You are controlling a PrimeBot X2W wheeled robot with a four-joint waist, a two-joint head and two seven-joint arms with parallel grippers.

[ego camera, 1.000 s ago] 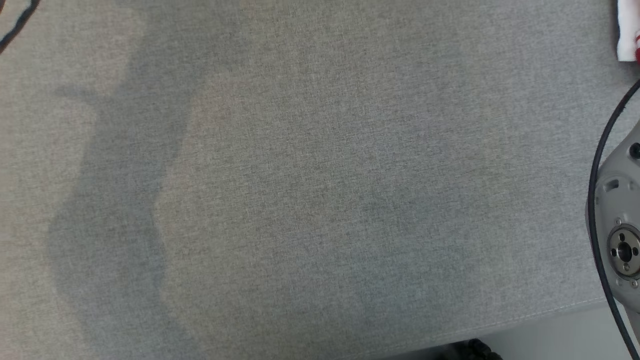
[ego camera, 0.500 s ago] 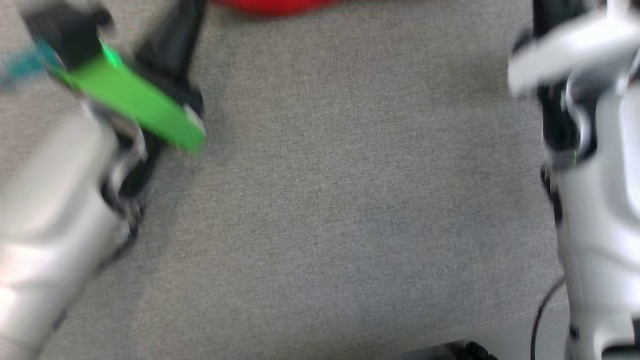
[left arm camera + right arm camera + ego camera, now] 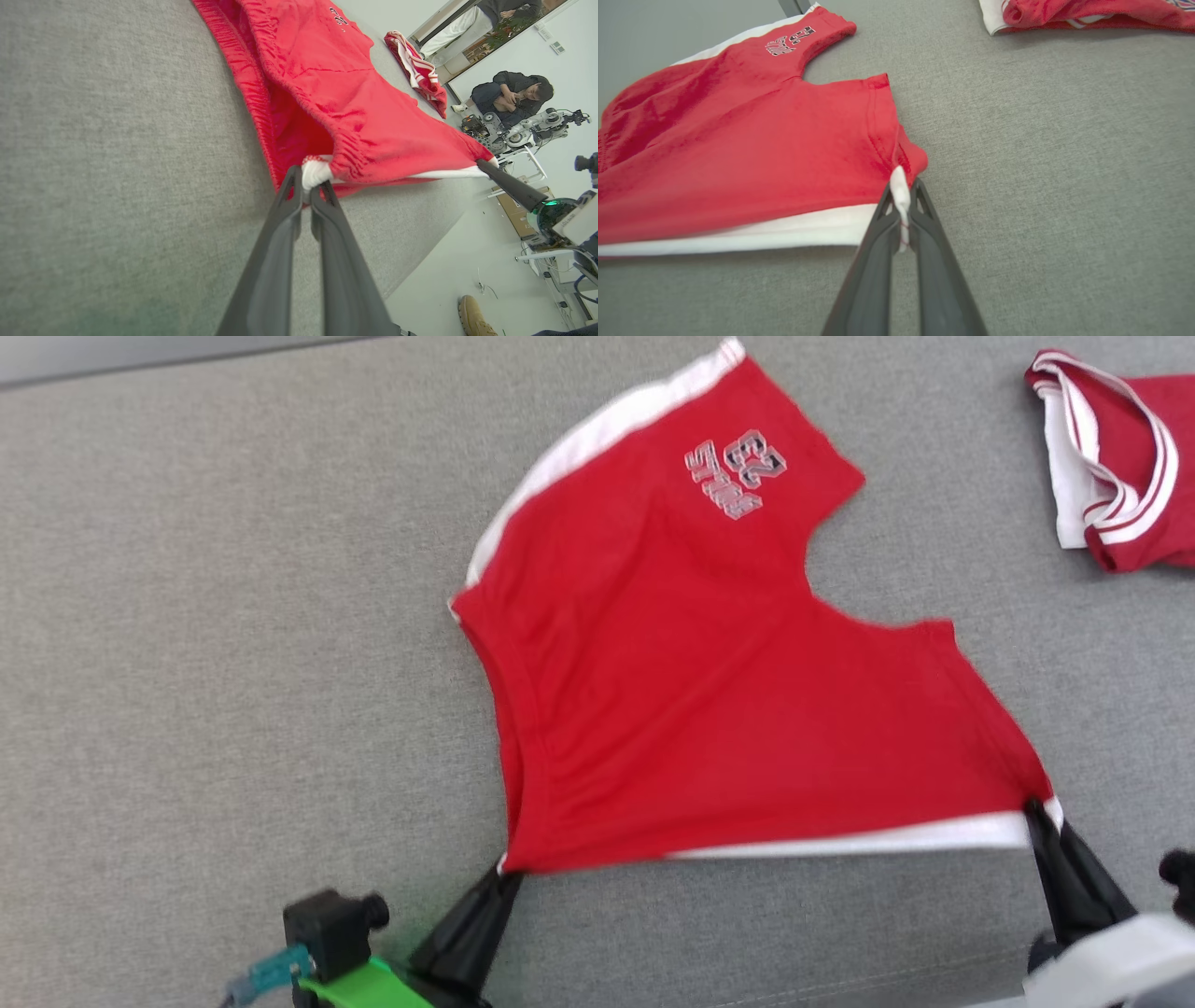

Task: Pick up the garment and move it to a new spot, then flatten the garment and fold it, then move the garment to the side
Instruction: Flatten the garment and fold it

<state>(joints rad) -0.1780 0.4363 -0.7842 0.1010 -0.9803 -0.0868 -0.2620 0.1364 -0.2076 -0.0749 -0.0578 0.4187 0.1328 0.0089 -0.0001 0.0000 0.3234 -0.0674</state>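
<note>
The garment (image 3: 709, 681) is a pair of red shorts with white side stripes and a "23" print, spread over the grey cloth table (image 3: 205, 616). My left gripper (image 3: 509, 875) is shut on its near left corner, where a white bunch of fabric sits between the fingertips (image 3: 312, 176). My right gripper (image 3: 1038, 814) is shut on the near right corner, pinching the white stripe's end (image 3: 901, 196). The near white-striped edge hangs taut between the two grippers, slightly off the table. In the left wrist view the garment (image 3: 327, 93) stretches away toward the right gripper (image 3: 483, 163).
A second red and white garment (image 3: 1120, 476) lies crumpled at the table's far right (image 3: 1087, 14). The table's near edge (image 3: 887, 971) runs just below the grippers. A person sits across the room (image 3: 514, 93), and a tan shoe (image 3: 476, 317) rests on the floor.
The head camera has swung: earlier it showed bare grey table, then blurred arms; now the garment and both grippers holding its near corners are in view.
</note>
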